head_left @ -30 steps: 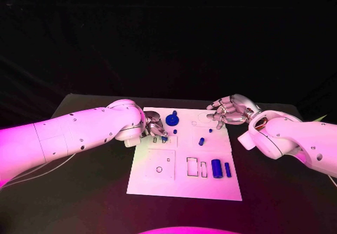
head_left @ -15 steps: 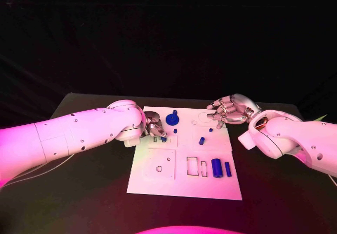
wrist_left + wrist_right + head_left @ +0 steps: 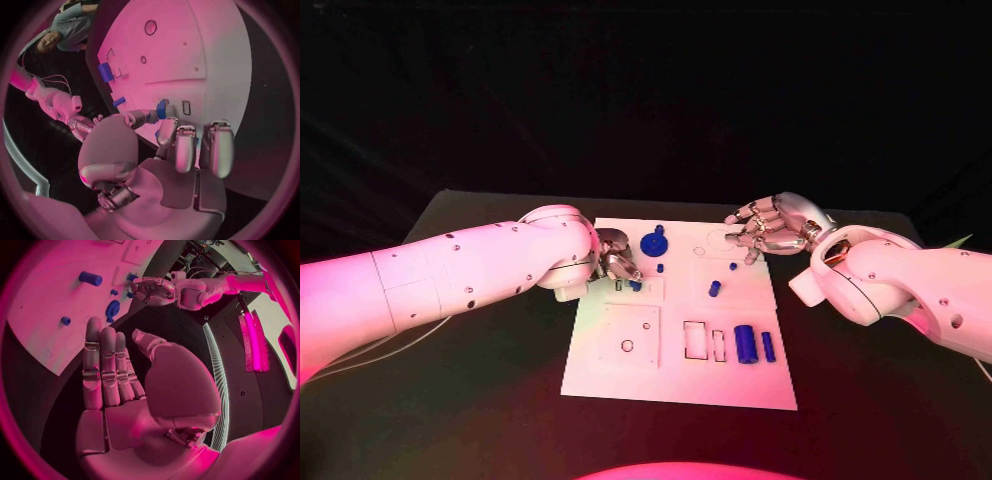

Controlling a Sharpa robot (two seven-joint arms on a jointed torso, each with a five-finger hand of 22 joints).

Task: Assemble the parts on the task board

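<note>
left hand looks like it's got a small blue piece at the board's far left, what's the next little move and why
Probably lower the left hand a touch to seat the small blue part it pinches, since the part sits just above the task board beside a small rectangular slot. The right hand hovers holding nothing.

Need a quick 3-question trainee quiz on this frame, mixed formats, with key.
1. True or false: the left robot hand pinches a small blue part over the task board.
2. Multiple choice: the right robot hand is A) gripping the blue cylinder, B) holding nothing, fingers apart, near the board's far right corner, C) pressing on the gear.
3. Fill in: the large blue cylinder lies beside a thinner blue ____ on the board's right side.

Key: 1 true; 2 B; 3 bar
</note>
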